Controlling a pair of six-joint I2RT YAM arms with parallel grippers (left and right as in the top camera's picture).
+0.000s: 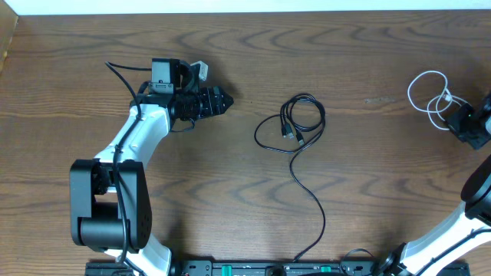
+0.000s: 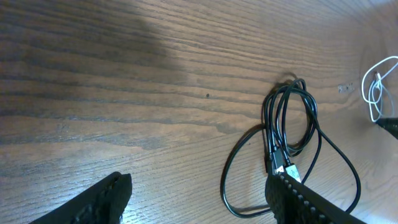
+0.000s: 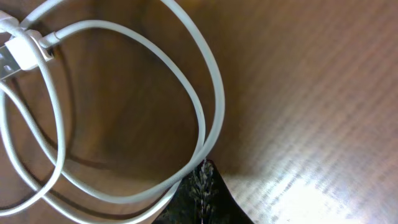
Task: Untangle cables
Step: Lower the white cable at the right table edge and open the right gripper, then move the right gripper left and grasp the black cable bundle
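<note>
The black cable [image 1: 303, 123] lies in a loose coil at mid-table, its plugs inside the coil and a long tail running toward the front edge. It also shows in the left wrist view as the black cable [image 2: 289, 124]. My left gripper [image 1: 226, 102] hovers open to the left of the coil with nothing between its fingers [image 2: 199, 186]. The white cable [image 1: 430, 96] lies looped at the far right, apart from the black one. My right gripper [image 1: 454, 116] is shut, its tips [image 3: 205, 165] pinching the edge of the white cable [image 3: 211, 93] loop.
Wood-grain table [image 1: 230, 192] all around. The left arm's base [image 1: 190, 267] stands at the front left and the right arm [image 1: 460, 222] comes in from the front right. A white wall strip [image 1: 245, 6] borders the far edge.
</note>
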